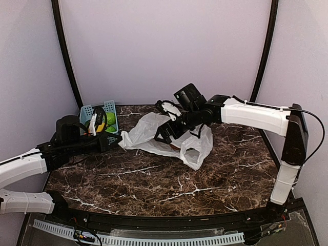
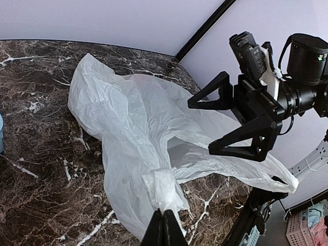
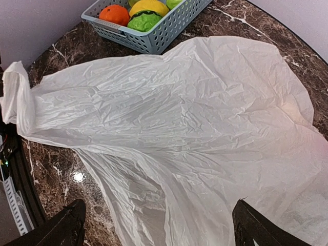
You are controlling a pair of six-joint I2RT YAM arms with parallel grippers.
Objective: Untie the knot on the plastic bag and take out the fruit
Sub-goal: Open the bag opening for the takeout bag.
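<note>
The white plastic bag is crumpled, with one end held up off the marble table. My left gripper is shut on a bunched end of the bag, which shows in the left wrist view just above the closed fingertips. My right gripper hovers open over the bag's middle, and in its wrist view the bag fills the space between the spread fingers. No tied knot shows. Fruit in orange, yellow and green sits in the blue basket. No fruit clearly shows in the bag.
The blue lattice basket stands at the back left, beside my left wrist. A loop handle of the bag lies towards the right. Purple walls and black poles surround the table. The right gripper also shows in the left wrist view.
</note>
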